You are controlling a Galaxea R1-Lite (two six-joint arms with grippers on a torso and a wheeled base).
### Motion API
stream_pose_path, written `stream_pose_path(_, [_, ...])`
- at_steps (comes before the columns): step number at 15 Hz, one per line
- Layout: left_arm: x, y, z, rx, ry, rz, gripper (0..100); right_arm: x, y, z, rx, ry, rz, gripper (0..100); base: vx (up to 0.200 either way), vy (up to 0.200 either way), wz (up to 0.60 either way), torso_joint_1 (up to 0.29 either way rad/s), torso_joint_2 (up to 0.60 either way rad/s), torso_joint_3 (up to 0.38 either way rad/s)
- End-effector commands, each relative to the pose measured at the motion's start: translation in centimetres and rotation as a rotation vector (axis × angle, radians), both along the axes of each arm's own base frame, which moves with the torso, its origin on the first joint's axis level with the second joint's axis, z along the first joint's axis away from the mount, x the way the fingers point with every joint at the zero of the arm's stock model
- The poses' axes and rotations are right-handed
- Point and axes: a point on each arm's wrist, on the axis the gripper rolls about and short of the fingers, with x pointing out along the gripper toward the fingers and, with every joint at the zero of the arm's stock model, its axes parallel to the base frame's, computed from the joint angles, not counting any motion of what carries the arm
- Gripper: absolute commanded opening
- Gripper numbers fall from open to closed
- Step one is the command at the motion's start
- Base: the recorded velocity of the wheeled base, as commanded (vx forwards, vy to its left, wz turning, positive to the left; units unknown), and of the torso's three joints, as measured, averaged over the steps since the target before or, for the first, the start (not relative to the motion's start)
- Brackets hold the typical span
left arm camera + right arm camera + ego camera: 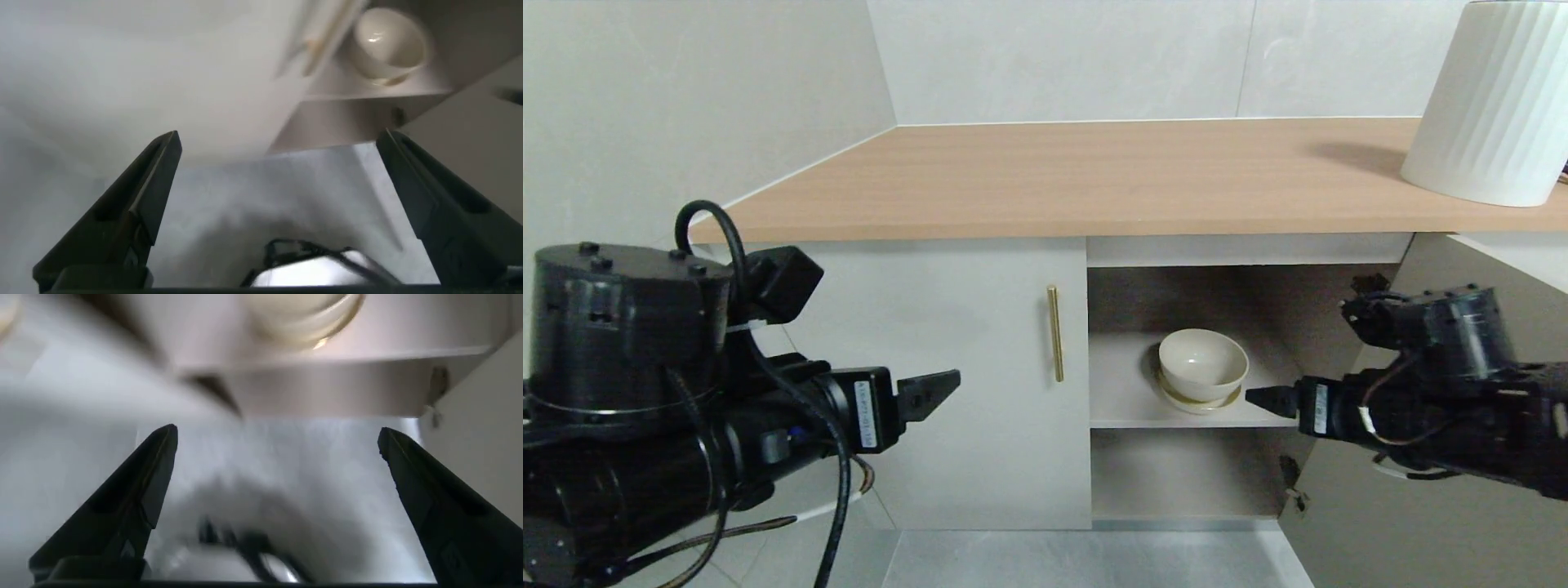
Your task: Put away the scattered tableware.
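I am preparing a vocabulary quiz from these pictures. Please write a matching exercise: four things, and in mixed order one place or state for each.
1. cream ceramic bowl
2. white ribbed cylinder
3. thin gold metal handle
4. left tool

A. on the wooden countertop
B. open and empty
C. on the shut cabinet door
D. on a plate on the cabinet shelf

Pairs: 1-D, 2-A, 3-C, 4-B.

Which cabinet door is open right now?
The right door, swung out beside the right gripper, exposing the bowl. The left door, with the gold handle, is shut.
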Motion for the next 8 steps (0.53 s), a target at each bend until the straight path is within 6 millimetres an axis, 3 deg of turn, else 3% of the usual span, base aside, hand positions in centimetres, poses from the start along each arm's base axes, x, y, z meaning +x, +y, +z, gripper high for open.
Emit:
stream_pose_path(1, [-1.0,2.9,-1.4,0.054,0.02,0.066,100,-8.3,-2.5,3.4,-0.044,-0.076,0.123,100,0.0,0.0,0.0,0.0,0.0,0.0])
stream_pose_path(3, [-2.4,3.9,-1.2,0.045,-0.002,0.054,100,-9.6,-3.2,3.9,-0.052,-0.049,0.128,100,0.0,0.0,0.0,0.0,0.0,0.0])
stream_pose_path(7, [-3.0,4.1,-1.2,0.034,-0.004,0.018,100,-9.6,-3.2,3.0,-0.077,-0.009,0.129,100,0.0,0.0,0.0,0.0,0.0,0.0])
stream_pose_path(8, [-2.9,4.1,-1.2,0.034,-0.005,0.016,100,-9.7,-3.2,3.0,-0.082,-0.011,0.133,100,-0.2,0.0,0.0,0.007,0.0,0.002])
